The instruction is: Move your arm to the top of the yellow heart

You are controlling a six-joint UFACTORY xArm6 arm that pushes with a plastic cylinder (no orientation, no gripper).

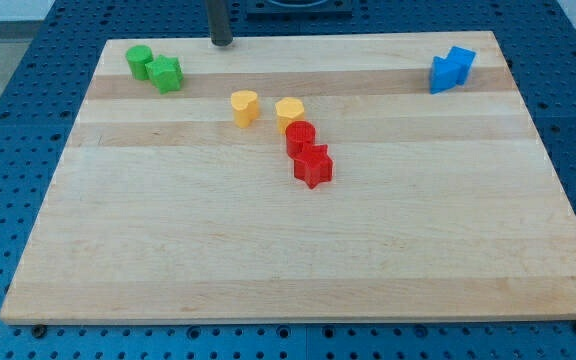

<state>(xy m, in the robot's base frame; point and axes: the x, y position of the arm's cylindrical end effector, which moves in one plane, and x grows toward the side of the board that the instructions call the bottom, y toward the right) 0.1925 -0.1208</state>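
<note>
The yellow heart (245,107) sits on the wooden board, left of centre in the upper half. A second yellow block (289,112), a rounded many-sided shape, lies just to its right. My tip (222,43) rests at the board's top edge, above and slightly left of the yellow heart, with a clear gap between them. It touches no block.
A green cylinder (139,62) and a green star (167,74) sit at the top left, left of my tip. A red cylinder (301,137) and a red star (313,167) touch below the second yellow block. Two blue blocks (451,70) sit at the top right.
</note>
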